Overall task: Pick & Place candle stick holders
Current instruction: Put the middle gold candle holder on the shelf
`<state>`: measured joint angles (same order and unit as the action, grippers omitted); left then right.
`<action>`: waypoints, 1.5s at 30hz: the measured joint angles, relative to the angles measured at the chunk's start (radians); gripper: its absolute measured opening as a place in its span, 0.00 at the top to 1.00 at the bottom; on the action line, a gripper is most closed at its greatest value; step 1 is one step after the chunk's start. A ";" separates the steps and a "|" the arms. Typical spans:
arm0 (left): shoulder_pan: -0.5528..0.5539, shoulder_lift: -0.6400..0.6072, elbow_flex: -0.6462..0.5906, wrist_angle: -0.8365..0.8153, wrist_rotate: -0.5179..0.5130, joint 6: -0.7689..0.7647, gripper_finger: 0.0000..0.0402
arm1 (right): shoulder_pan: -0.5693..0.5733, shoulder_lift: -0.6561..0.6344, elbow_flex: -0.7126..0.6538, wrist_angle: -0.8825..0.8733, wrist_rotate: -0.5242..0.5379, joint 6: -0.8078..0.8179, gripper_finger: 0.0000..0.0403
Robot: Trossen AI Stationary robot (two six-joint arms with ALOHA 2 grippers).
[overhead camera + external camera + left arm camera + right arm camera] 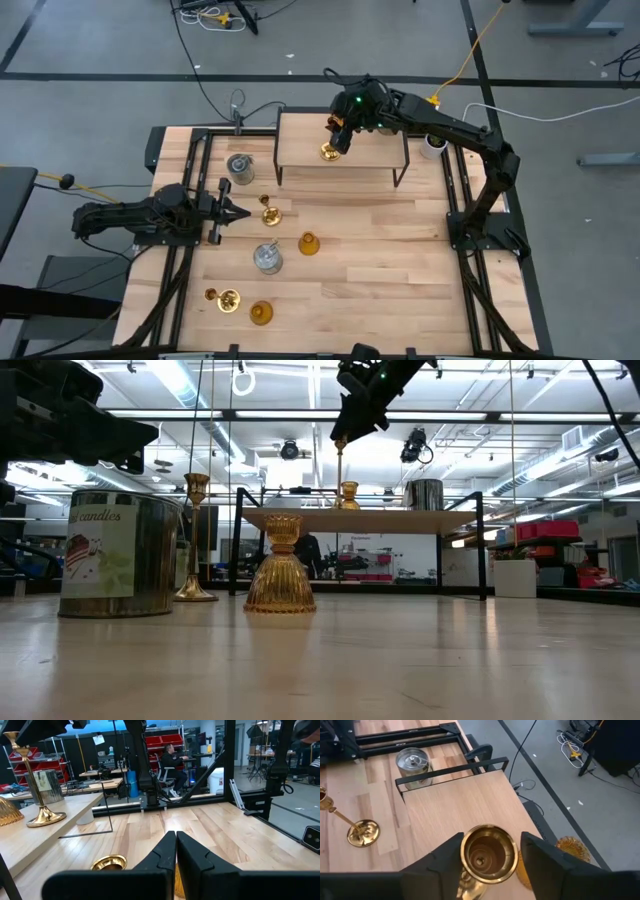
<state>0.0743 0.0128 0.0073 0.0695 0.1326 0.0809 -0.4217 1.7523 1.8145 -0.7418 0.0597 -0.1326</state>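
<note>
A brass holder [329,152] stands upright on the raised wooden shelf [375,150] at the far side. My right gripper [490,845] is open above it, pointing down, one finger on each side of its top cup [487,852]. An amber holder [572,849] and a silvery cylinder [425,493] also stand on the shelf. My left gripper [243,212] is shut and empty, well above the table's left part, just left of a second upright brass holder [268,213]. Two silvery cylinders [240,167] [267,258], two amber holders [309,243] [261,313] and a third brass holder [228,298] are on the table. My right gripper has one finger [445,862] close against the cup's rim [465,851]; I cannot tell whether it touches. The other finger [542,865] stands apart from the cup. The holder rests on its round base on the shelf.
The shelf has black metal legs [400,172] and open room beneath. A small white pot [432,147] stands beside the shelf's right end. Bare wood lies over the table's right half [400,270]. A person sits in the room beyond [172,757].
</note>
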 joint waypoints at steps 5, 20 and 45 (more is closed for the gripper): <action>0.000 0.000 0.000 0.000 0.000 0.000 0.95 | 0.000 0.000 0.000 -0.001 0.000 0.000 0.59; 0.000 0.000 0.000 0.000 0.000 0.000 0.95 | 0.000 -0.016 0.001 -0.032 0.001 0.000 0.64; 0.000 0.000 0.000 0.000 0.000 0.000 0.95 | 0.000 -0.201 0.000 -0.208 0.065 0.046 0.65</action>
<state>0.0743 0.0128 0.0071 0.0696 0.1325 0.0811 -0.4217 1.5516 1.8149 -0.9493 0.1246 -0.0868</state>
